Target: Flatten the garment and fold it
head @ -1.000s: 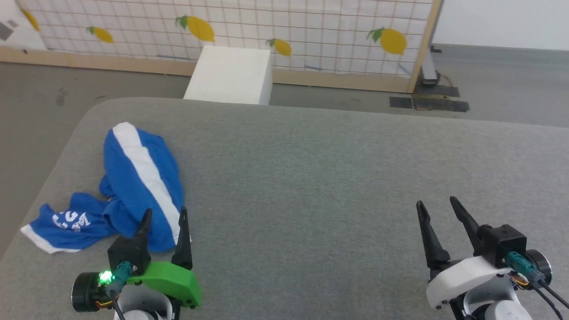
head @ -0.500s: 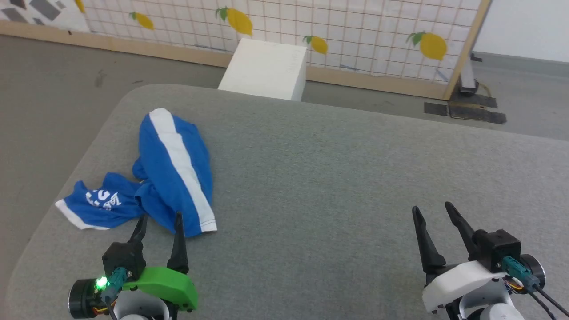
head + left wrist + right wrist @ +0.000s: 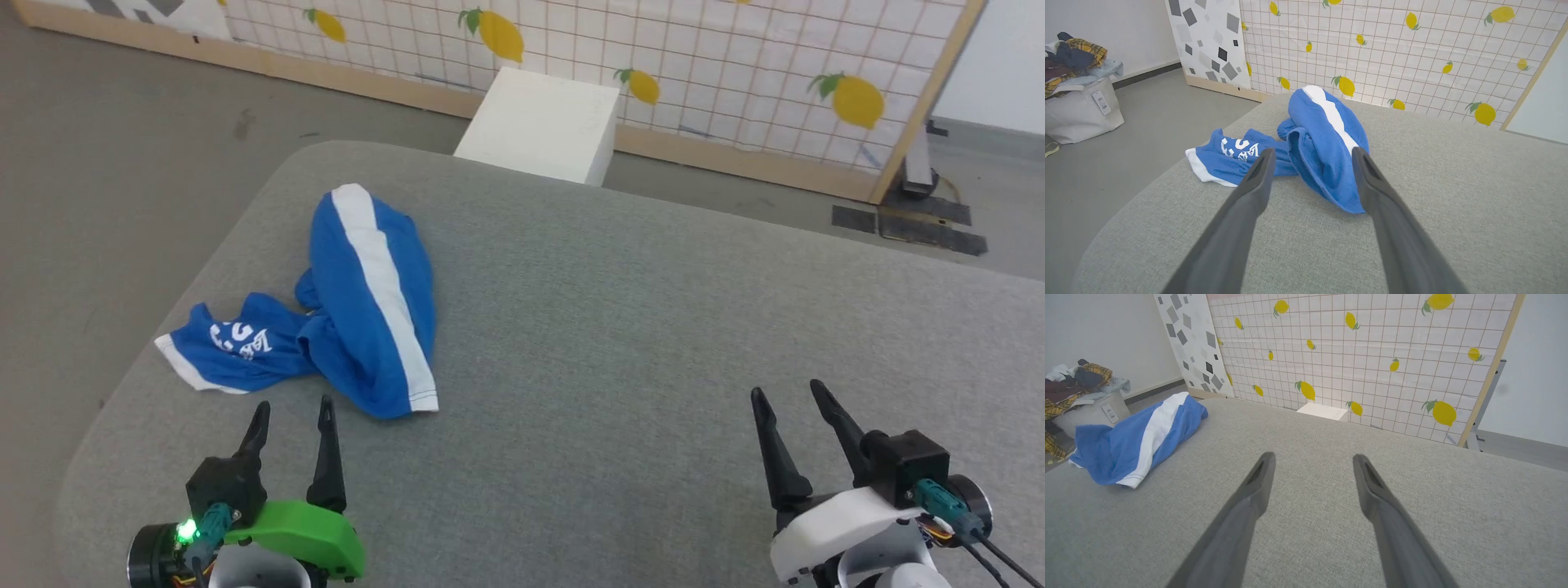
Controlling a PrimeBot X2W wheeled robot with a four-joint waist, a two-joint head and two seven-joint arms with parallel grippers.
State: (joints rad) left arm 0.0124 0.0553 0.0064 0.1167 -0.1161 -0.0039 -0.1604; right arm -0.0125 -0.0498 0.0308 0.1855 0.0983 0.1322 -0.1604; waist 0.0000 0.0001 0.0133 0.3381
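Head view: the jaws of the left gripper (image 3: 293,404) stand released and grasp nothing. The jaws of the right gripper (image 3: 786,389) are in the same condition. Both are over the near part of the grey counter (image 3: 620,327). The blue shorts (image 3: 359,327) lie crumpled near the counter's left edge, just ahead of the left gripper and apart from it. The white side stripe faces up, and the printed leg reaches toward the left edge. Bare counter runs from the shorts to the right gripper. A white box (image 3: 543,122) stands on the floor beyond the far edge.

Left wrist view: the spread fingers (image 3: 1249,192) frame the shorts' near hem. A white bag (image 3: 1081,110) heaped with clothes sits on the floor, left of the counter.

Right wrist view: the shorts (image 3: 1139,445) lie far left, well apart from the jaws. Ahead, the counter is open to its far edge.
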